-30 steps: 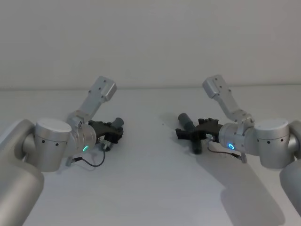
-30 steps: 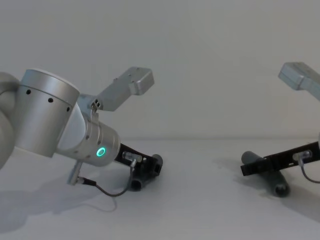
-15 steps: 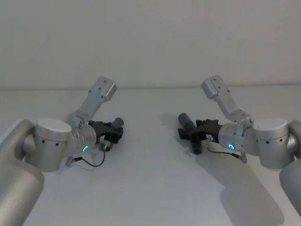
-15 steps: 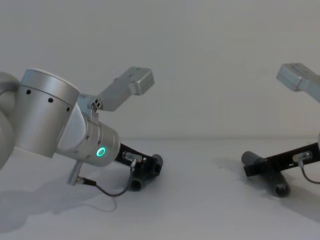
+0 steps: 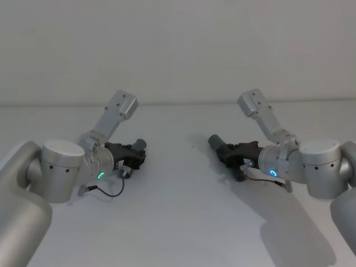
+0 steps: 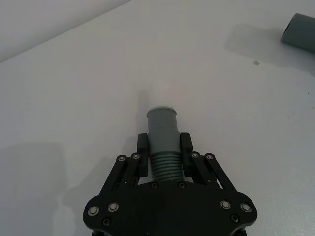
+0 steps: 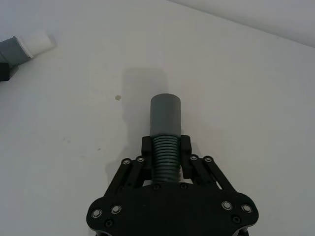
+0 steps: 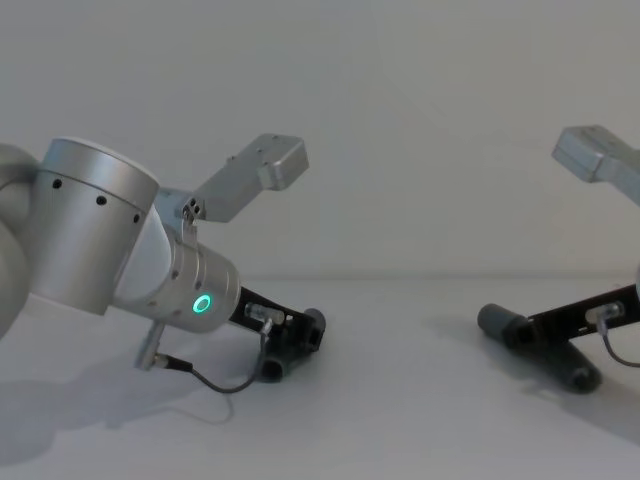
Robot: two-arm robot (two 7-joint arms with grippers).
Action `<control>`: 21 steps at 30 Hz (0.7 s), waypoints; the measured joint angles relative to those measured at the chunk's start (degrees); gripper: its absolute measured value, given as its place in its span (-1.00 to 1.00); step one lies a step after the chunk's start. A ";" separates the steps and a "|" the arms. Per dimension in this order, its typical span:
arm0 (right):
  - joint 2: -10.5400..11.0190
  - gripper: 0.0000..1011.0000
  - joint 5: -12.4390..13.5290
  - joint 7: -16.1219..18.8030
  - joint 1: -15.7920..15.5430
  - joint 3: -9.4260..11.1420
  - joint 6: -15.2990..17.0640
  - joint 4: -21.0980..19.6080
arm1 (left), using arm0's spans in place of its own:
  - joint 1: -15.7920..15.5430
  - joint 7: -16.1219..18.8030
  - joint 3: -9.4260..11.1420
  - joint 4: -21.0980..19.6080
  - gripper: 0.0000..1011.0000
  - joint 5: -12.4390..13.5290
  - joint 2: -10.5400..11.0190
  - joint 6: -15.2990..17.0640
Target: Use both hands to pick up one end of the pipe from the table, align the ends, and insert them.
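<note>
**Operator:** What is the left gripper holding?

**Guide:** You see the left gripper clamped on the ribbed collar of one pipe piece, with its fingers pressed against either side. The smooth end, which has a pale rim, sticks out past the fingertips. This piece sits low on the left side of the table, with its lower end down at the surface.

**Operator:** And the right one?

**Guide:** The right gripper grips the second pipe piece the same way, on its ribbed section, and the dark round end projects beyond the fingers. You find it on the right side of the table, tilted. The two pieces are well apart, and each free end points forward and inward.
</note>
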 joint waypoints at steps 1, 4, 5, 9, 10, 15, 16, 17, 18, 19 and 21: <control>0.00 -0.43 -0.01 0.00 0.00 -0.01 0.00 0.00 | 0.00 0.00 0.00 0.00 -0.32 0.00 0.00 0.00; 0.00 -0.49 -0.03 0.00 0.00 -0.02 0.00 0.00 | 0.00 0.00 0.00 0.00 -0.32 0.00 0.00 0.00; 0.00 -0.50 -0.03 0.00 0.00 -0.03 0.00 0.00 | 0.00 0.00 0.00 0.00 -0.32 0.00 0.00 0.00; 0.00 -0.51 -0.05 0.00 0.00 -0.04 0.00 0.00 | 0.00 0.00 0.00 0.00 -0.32 0.00 0.00 0.00; 0.00 -0.51 -0.06 0.00 0.00 -0.04 0.00 0.00 | 0.00 0.00 0.00 0.00 -0.32 0.00 0.00 0.00; 0.00 -0.51 -0.08 0.00 0.00 -0.05 0.00 0.00 | 0.00 0.00 0.00 0.00 -0.32 0.00 0.00 0.00; 0.00 -0.51 -0.09 0.00 0.00 -0.05 0.00 0.00 | 0.00 0.00 0.00 0.00 -0.32 0.00 0.00 0.00; 0.00 -0.51 -0.10 0.00 0.00 -0.05 -0.01 0.00 | 0.00 0.00 0.00 0.00 -0.32 0.00 0.00 0.00; 0.00 -0.51 -0.10 0.00 0.00 -0.05 -0.01 0.00 | 0.00 0.00 0.00 0.00 -0.32 0.00 0.00 0.00; 0.00 -0.52 -0.11 0.00 0.00 -0.05 -0.01 0.00 | 0.00 0.00 0.00 0.00 -0.32 0.01 0.00 0.00; 0.00 -0.52 -0.12 0.00 0.00 -0.05 -0.01 0.00 | 0.00 0.00 0.00 0.00 -0.32 0.00 0.00 0.00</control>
